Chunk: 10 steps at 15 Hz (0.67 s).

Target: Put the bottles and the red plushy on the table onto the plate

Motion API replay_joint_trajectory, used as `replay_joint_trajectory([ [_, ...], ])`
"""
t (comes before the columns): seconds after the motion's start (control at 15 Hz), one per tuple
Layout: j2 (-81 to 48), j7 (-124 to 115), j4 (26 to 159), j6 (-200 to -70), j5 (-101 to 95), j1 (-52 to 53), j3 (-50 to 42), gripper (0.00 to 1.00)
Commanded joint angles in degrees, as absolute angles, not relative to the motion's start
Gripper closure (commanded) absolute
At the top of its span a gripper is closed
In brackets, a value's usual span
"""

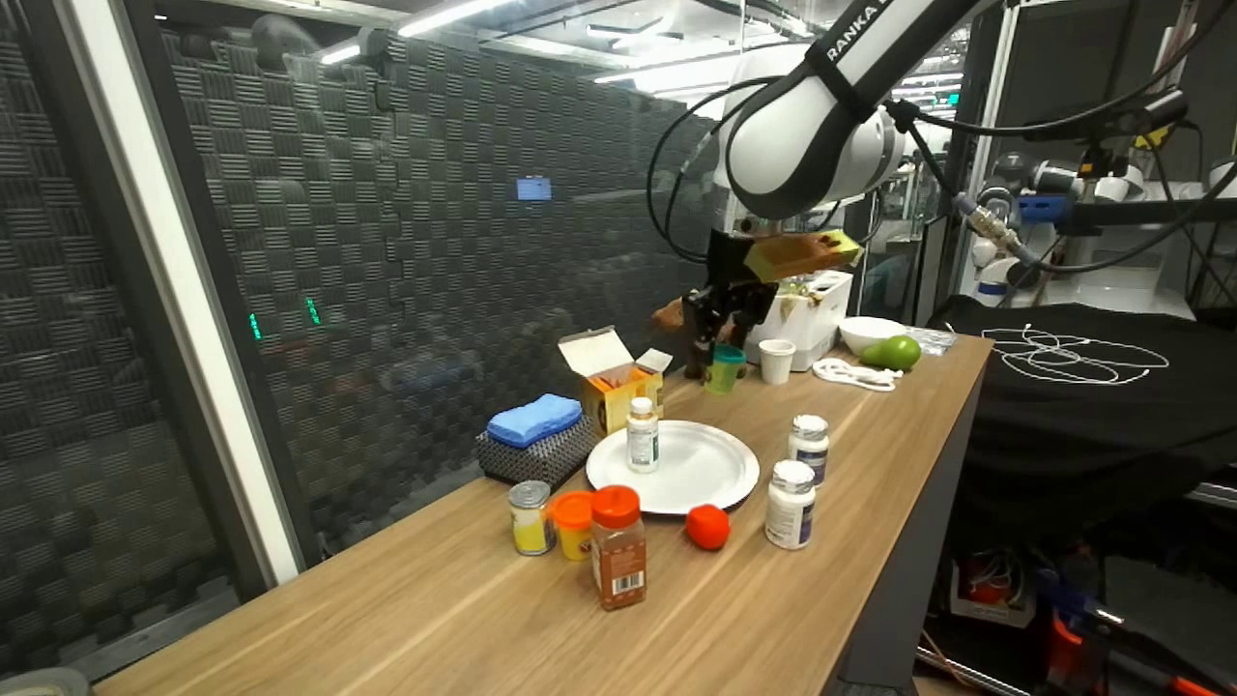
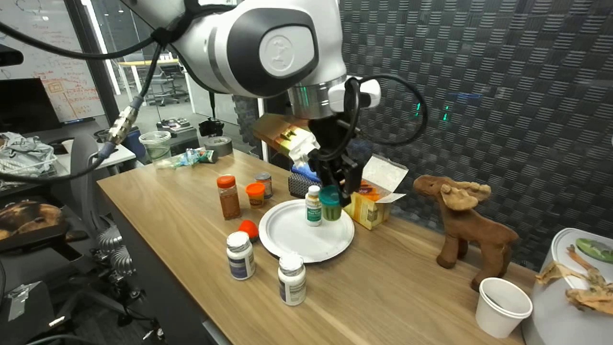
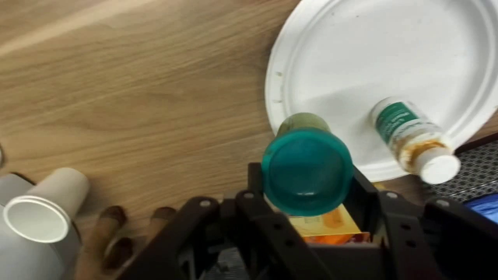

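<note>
Wrist view, jaws gripping green-lidded jar (image 3: 306, 171), bottle (image 3: 413, 139) on plate (image 3: 381, 54)

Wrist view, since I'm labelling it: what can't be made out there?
Wrist view:
Plate: cut off by the top and right edges.
Green-lidded jar: body mostly hidden by its lid.
Yellow box: largely hidden by lid and gripper.
White bottle: fine label print, too small.

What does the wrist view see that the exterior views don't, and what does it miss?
Only the wrist view shows tiny marks on the rim of the plate. Only the exterior views show the red plushy, red-capped bottle and orange-capped tub. All share the plate, the white bottle standing on it, the white cup, and the end effector gripping the green-capped jar.
</note>
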<state>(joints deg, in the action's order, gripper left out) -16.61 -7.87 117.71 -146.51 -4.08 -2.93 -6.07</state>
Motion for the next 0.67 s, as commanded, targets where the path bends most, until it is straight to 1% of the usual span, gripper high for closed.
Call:
replay_joint_trajectory([
  [0.0, -15.96, -1.62, 118.92, -146.57, -3.17, -2.54, -3.05, 0.73],
  [0.2, -16.83, -1.17, 119.44, -146.02, -4.45, -1.82, -2.66, 0.73],
  [0.6, -19.91, -7.3, 116.24, -142.73, -6.41, -1.06, -5.67, 0.73],
])
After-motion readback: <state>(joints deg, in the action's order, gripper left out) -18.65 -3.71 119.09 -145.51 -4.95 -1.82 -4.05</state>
